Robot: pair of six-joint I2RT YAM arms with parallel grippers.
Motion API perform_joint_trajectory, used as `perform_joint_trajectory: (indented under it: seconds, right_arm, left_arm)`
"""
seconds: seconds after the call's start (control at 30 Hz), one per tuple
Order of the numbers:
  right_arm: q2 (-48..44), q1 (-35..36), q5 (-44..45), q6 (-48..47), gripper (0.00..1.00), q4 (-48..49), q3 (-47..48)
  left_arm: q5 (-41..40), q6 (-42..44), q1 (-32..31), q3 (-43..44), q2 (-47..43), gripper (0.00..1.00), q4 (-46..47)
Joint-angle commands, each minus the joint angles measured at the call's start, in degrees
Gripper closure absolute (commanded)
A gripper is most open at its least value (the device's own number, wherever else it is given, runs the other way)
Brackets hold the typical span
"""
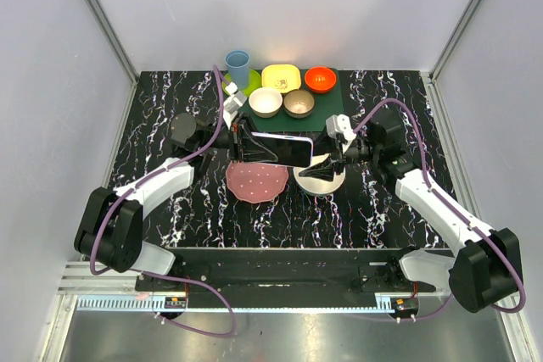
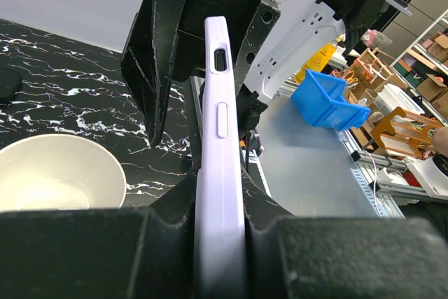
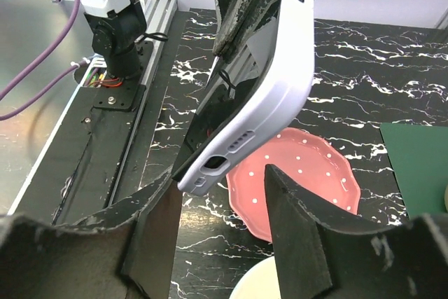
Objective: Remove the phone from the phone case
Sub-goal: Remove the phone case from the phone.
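The phone (image 1: 284,152) sits in the lavender phone case (image 1: 310,149) and is held on edge in the air above the table. My left gripper (image 1: 246,143) is shut on the case's left end. In the left wrist view the case's edge (image 2: 220,138) is clamped between my left gripper's (image 2: 220,243) pads. My right gripper (image 1: 316,170) is open at the case's right end. In the right wrist view the case (image 3: 280,82) looks bowed, with the black phone (image 3: 210,113) along its left side. Its lower end hangs between my right gripper's (image 3: 217,222) spread fingers.
A pink dotted plate (image 1: 254,182) and a white bowl (image 1: 327,186) lie under the phone. At the back stand a blue cup (image 1: 237,64), a yellow dish (image 1: 280,78), an orange bowl (image 1: 320,79), two more bowls (image 1: 265,102) and a green mat (image 1: 335,106).
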Motion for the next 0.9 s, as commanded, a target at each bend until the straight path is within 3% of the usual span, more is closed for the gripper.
perform_joint_trajectory:
  seconds: [0.0, 0.2, 0.57, 0.87]
  right_arm:
    - [-1.2, -0.4, -2.5, 2.2, 0.45, 3.5, 1.5]
    - [-1.1, -0.4, -1.8, 2.6, 0.49, 4.2, 1.4]
    - [-1.2, -0.4, 3.2, 1.8, 0.74, 5.3, 0.9]
    - [-1.6, -0.3, 7.2, 1.1, 0.85, 6.8, 0.5]
  left_arm:
    - [-0.9, 1.3, 0.2, 2.4, -2.1, 1.00, 4.1]
    - [-1.0, 1.4, 0.2, 2.4, -2.1, 1.00, 3.9]
    - [-0.8, 1.1, 0.2, 2.6, -2.0, 1.00, 3.8]
    - [-0.5, 0.3, 0.1, 2.9, -1.3, 1.00, 3.8]
